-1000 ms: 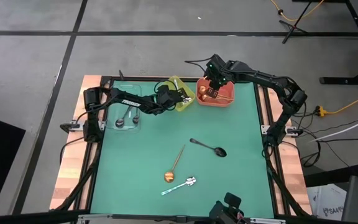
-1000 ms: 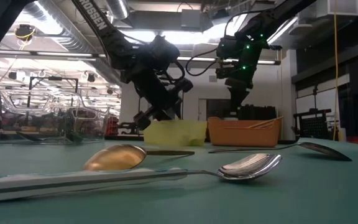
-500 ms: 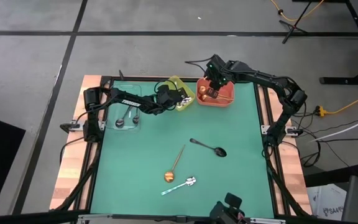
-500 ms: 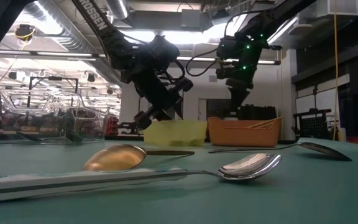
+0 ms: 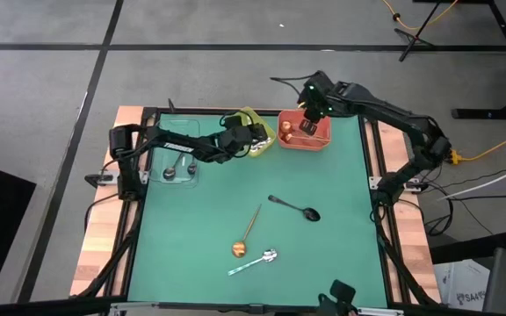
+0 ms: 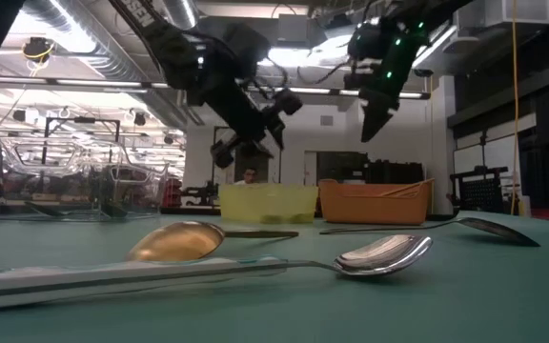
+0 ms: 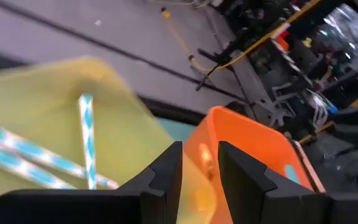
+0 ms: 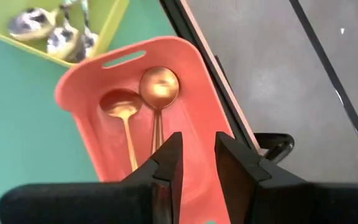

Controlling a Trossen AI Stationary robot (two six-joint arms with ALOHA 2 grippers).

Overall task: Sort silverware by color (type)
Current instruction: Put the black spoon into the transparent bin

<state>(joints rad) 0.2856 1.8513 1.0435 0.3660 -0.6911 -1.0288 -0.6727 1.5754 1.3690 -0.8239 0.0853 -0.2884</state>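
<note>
Three spoons lie flat on the green mat: a black one [image 5: 295,208], a copper-gold one [image 5: 247,230] and a silver one with a pale teal handle [image 5: 253,261]. The yellow tray [image 5: 257,118] holds teal-handled spoons [image 7: 87,137]. Two copper spoons [image 8: 159,87] lie in the orange tray [image 5: 321,140]. My left gripper [image 7: 200,168] hovers above the yellow tray, empty, with a narrow gap between its fingers. My right gripper [image 8: 196,155] hovers above the orange tray, also empty and narrowly open. Both hang well above the trays in the low view.
A clear tray [image 5: 180,162] with black spoons stands at the mat's left, behind my left arm. The yellow tray and the orange tray sit side by side at the far edge. A dark frame borders the mat. A person shows far off in the room [image 6: 248,176].
Both grippers have risen straight up out of their trays, the left from the yellow tray and the right from the orange tray. The right one has also shifted a little toward the table's right. The spoons on the mat have stayed where they were.
</note>
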